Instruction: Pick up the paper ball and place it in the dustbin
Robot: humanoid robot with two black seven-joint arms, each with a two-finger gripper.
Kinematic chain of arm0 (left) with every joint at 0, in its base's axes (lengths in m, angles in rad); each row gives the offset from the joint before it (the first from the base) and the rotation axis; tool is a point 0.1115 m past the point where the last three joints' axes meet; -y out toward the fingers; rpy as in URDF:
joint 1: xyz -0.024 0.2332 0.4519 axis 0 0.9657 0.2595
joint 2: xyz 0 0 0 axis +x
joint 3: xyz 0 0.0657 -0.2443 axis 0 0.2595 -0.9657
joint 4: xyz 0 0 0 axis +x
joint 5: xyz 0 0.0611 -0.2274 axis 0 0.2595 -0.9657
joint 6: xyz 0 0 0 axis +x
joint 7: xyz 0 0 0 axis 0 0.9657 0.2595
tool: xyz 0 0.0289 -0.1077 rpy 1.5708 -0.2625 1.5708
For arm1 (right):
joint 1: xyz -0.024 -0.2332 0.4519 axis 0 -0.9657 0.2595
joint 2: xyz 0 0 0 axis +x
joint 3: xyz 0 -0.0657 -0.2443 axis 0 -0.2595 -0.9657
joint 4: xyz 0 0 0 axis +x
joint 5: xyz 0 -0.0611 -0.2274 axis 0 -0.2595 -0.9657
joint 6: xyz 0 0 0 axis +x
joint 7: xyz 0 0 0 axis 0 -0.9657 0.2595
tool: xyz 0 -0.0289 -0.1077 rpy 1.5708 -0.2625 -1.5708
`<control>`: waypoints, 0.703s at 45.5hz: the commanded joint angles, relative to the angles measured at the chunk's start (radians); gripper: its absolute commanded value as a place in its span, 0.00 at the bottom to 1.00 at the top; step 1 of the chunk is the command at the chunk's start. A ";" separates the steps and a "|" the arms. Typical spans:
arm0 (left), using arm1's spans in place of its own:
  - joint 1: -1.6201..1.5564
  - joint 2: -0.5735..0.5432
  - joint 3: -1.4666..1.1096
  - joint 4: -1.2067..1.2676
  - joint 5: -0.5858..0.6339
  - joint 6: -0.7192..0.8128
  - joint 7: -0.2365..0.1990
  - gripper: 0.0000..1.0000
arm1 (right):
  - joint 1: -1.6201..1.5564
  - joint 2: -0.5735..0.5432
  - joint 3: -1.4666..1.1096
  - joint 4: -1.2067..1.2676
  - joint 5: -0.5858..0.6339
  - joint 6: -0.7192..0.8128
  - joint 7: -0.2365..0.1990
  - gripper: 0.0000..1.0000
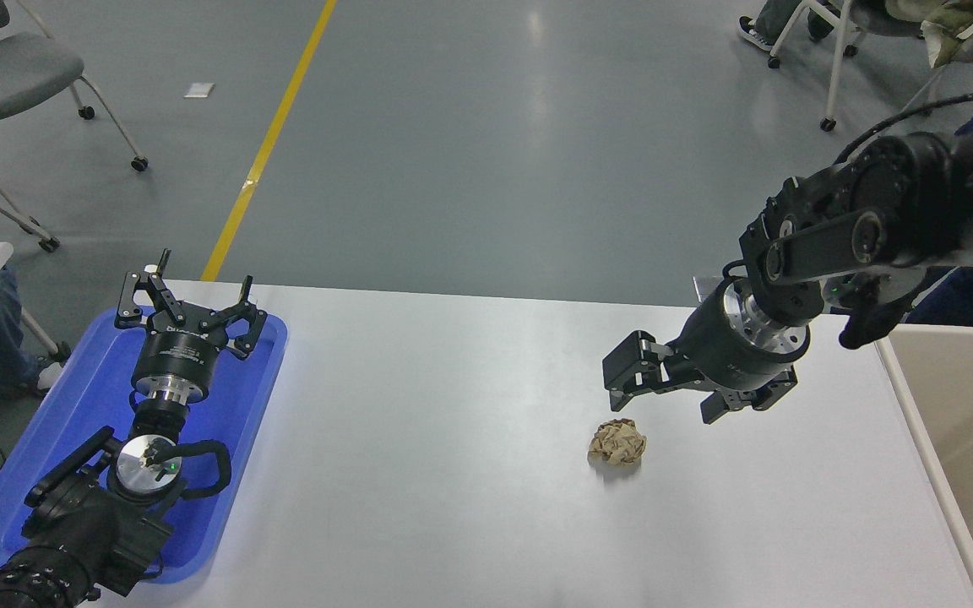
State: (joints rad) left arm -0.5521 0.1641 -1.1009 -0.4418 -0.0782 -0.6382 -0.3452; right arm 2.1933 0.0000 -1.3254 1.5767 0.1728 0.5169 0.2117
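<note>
From the head view, I have the paper ball (616, 442) lying free on the white table (453, 439), a little right of centre, nothing touching it. My right pincer (664, 390) hangs just beyond it, at about one o'clock from the ball, tilted down and toward the left, its fingers spread wide with nothing between them. I read that spread as preparation: the wad looks much narrower than the open pincer, so the fingers have room to spare to straddle it. The pincer sits higher than the ball and slightly off to its far right, so I judge the pick is not yet begun; I would need to bring it down and back toward me before closing.

The dustbin (959, 422) stands at the table's right edge, at three o'clock from the ball, only its cream wall and rim showing. That nearness to the working arm makes the carry short.

My left pincer (189, 314) is parked at nine o'clock, over the blue tray (73, 439), fingers splayed and empty, out of the way.
</note>
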 commanded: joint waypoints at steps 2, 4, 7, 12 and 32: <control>0.000 0.000 0.001 0.000 0.000 0.000 0.000 1.00 | -0.001 0.000 0.002 0.000 0.002 0.000 0.000 1.00; 0.000 0.000 0.000 0.000 0.000 0.000 0.000 1.00 | -0.003 0.000 0.000 0.000 0.001 0.000 0.000 1.00; 0.000 0.000 0.001 0.000 0.000 0.000 0.000 1.00 | -0.003 0.000 0.000 0.000 -0.001 0.000 0.000 1.00; 0.000 0.000 0.001 0.000 0.000 0.000 0.000 1.00 | -0.004 0.000 0.002 0.000 -0.001 0.000 0.000 1.00; 0.000 0.000 0.000 0.000 0.000 0.000 0.000 1.00 | -0.004 0.000 0.005 -0.001 -0.001 0.000 0.000 1.00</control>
State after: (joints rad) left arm -0.5521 0.1641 -1.1007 -0.4418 -0.0782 -0.6382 -0.3451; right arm 2.1882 0.0000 -1.3233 1.5757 0.1709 0.5169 0.2117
